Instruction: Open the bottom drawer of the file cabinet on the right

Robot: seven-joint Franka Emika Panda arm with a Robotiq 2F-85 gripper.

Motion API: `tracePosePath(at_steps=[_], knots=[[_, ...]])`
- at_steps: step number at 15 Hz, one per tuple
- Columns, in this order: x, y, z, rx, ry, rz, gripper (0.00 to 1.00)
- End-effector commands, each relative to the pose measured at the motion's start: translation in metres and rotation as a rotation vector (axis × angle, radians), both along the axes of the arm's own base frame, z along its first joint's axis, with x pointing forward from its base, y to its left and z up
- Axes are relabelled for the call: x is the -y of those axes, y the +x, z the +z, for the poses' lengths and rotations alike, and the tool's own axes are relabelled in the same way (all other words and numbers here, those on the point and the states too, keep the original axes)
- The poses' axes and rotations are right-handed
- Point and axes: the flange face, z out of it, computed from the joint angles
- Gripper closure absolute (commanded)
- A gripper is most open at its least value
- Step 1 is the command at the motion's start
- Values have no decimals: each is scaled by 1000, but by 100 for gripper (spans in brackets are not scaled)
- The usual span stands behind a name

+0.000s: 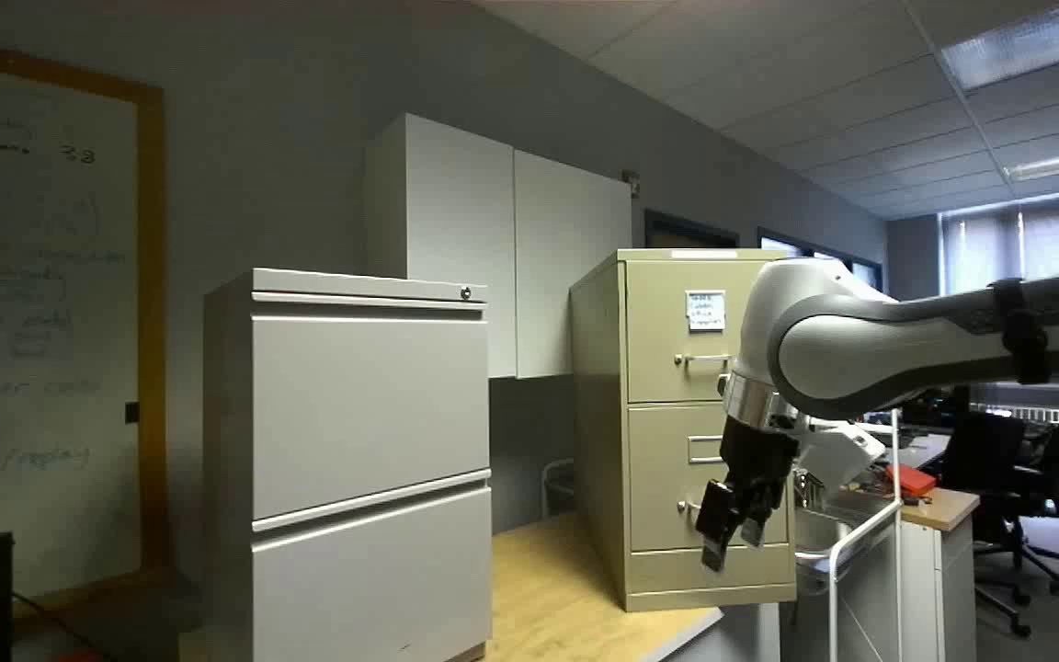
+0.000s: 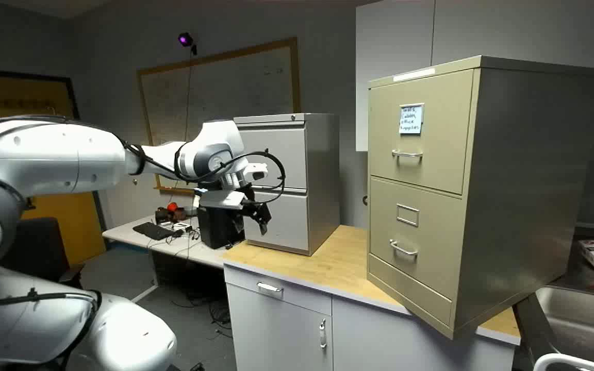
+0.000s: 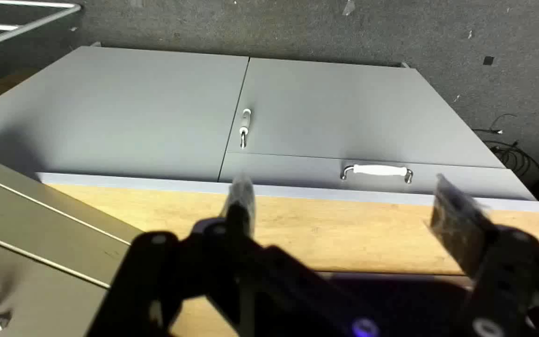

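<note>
Bottom drawer (image 2: 414, 234) judged heavy, stiff; best hold, its probably slippery silver bar handle (image 2: 403, 250), six o'clock from the label holder (image 2: 408, 215); gripper (image 3: 344, 194) spread, empty.

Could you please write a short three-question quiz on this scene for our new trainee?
1. True or false: the bottom drawer of the tan file cabinet is shut.
2. Mounted on its upper drawer is: A) a clock; B) a handwritten label card; C) a mirror.
3. Short answer: is the gripper touching the bottom drawer's silver handle?

Key: 1. True. 2. B. 3. No; an exterior view shows a clear gap between them.
</note>
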Motion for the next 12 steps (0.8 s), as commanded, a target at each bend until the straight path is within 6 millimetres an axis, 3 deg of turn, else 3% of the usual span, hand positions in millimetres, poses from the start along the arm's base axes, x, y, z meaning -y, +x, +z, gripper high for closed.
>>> tracePosePath(at_steps=[1, 12], knots=[[0, 0, 1, 1, 0, 0, 0], [0, 5, -1, -8, 6, -11, 0]])
